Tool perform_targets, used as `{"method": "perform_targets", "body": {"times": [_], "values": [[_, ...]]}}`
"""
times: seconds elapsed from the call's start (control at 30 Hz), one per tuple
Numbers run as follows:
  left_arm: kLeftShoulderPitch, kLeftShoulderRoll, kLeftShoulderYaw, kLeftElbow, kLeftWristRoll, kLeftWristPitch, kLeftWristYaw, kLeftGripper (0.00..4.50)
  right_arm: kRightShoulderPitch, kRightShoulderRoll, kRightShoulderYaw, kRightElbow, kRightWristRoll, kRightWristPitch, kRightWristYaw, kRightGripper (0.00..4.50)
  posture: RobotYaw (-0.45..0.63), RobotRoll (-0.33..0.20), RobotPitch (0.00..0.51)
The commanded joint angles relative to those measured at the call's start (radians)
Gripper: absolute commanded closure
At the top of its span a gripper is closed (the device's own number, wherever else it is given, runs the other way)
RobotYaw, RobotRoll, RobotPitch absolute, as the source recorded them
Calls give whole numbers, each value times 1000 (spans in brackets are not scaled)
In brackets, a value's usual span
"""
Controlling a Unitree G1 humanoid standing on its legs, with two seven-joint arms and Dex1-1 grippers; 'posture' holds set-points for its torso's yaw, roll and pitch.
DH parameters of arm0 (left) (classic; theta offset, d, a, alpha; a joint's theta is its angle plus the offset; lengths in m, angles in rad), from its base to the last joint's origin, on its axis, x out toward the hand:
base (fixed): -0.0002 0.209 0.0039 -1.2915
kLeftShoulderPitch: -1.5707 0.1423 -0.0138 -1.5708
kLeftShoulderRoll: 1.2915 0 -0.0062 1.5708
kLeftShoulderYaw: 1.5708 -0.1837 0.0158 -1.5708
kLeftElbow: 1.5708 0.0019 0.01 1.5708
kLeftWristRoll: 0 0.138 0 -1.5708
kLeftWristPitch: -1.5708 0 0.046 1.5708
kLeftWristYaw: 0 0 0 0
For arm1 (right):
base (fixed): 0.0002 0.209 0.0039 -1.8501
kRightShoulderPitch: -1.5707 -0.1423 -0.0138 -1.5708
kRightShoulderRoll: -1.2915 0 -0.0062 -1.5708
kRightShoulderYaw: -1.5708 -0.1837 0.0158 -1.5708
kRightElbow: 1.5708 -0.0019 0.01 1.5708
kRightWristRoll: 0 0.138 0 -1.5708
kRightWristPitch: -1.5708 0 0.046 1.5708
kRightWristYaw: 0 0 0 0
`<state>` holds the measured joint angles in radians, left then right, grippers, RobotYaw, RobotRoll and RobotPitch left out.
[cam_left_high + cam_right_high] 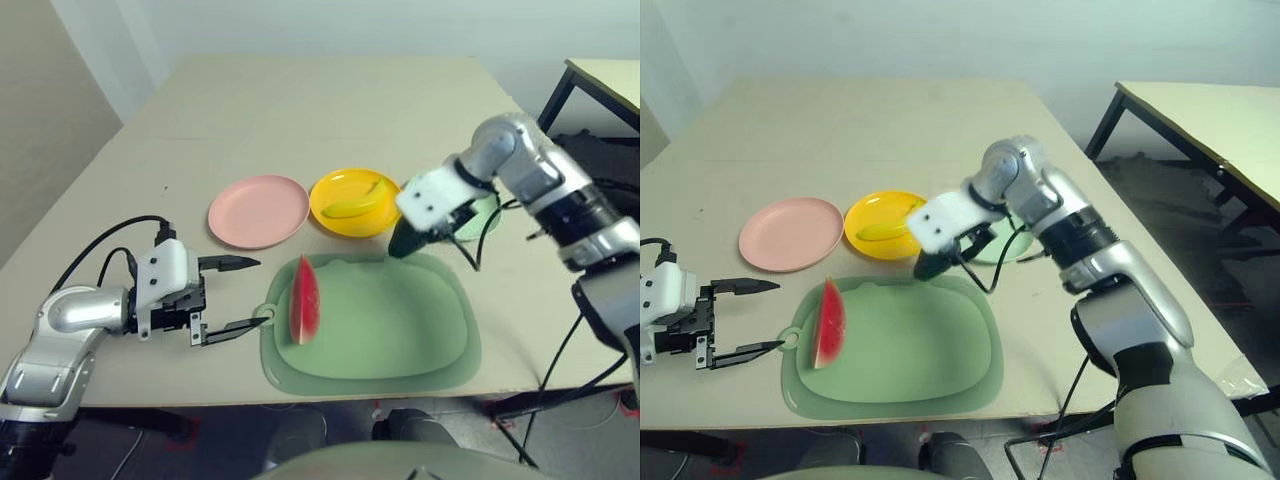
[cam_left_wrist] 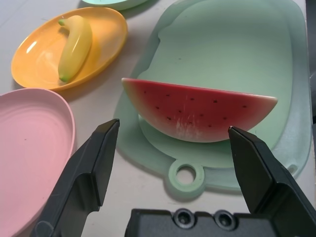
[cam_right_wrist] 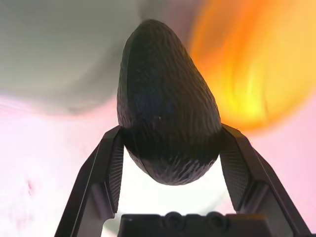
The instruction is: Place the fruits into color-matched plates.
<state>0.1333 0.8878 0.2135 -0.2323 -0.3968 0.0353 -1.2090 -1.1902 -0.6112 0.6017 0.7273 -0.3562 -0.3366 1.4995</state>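
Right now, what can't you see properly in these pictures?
- Mint green plate: in the eye views, mostly hidden behind the right gripper and its arm.
- Avocado: in the eye views it is a dark tip under the white wrist.
- Background of the right wrist view: blurred behind the avocado.
- Left gripper: open, nothing hidden.

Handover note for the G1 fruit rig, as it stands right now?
Right gripper: shut on the avocado, held above the table between the yellow plate and the mint green plate.
Left gripper: open, empty, level with the watermelon wedge, not touching it.
Done: banana lies in the yellow plate.
Left: avocado into the mint green plate; watermelon wedge, standing on its rind at the cutting mat's left end, into the pink plate.
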Motion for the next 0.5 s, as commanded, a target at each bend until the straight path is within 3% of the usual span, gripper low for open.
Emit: {"method": "perform_targets", "body": {"times": [0.03, 0.27, 0.5], "values": [[-8, -1, -19, 12, 13, -8, 3, 0, -38, 14, 4, 166, -64, -45, -85, 1452, 123, 0, 0], [-6, -2, -16, 12, 14, -8, 11, 0, -86, 60, 18, 423, -172, -34, -262, 1452, 127, 0, 0], [-4, 1, -14, 11, 14, -6, 15, 0, -83, 75, 12, 528, -236, -6, -366, 1452, 131, 0, 0]]}}
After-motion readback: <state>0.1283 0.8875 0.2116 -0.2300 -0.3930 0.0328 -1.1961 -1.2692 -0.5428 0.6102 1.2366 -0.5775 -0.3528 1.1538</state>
